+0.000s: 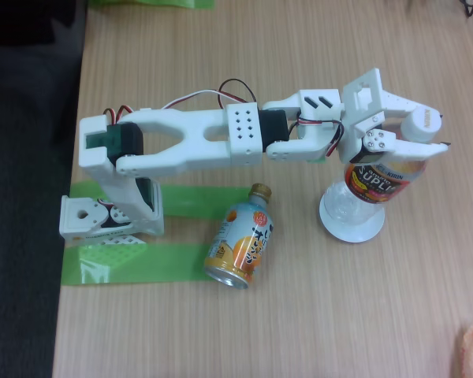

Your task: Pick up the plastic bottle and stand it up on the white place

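In the fixed view, your gripper [410, 150] has its jaws pinched around the upper part of the plastic bottle [378, 179], one finger on the near side and the other behind, just under the white cap [420, 123]. The bottle hangs tilted, cap leaning away to the right past the jaws and its clear ribbed base pointing down and left of them, sitting over or on the white dish [351, 224]; whether the base fully rests there you cannot tell from this angle.

Judge the bottle as light: it looks empty, clear thin plastic. That makes it easy to lift but springy, so a hard squeeze will dent the wall and a loose one may let it pivot. The label [382, 177] is smooth and could slip; the shoulder below the cap, where you hold now, is the stiffest place and gives good control of tilt.

A narrow base and high grip mean it may tip when released unless it is upright first.

Well to the left of the jaws, an orange can [241, 236] lies on its side on the wooden table [299, 331] near green tape [134, 264].
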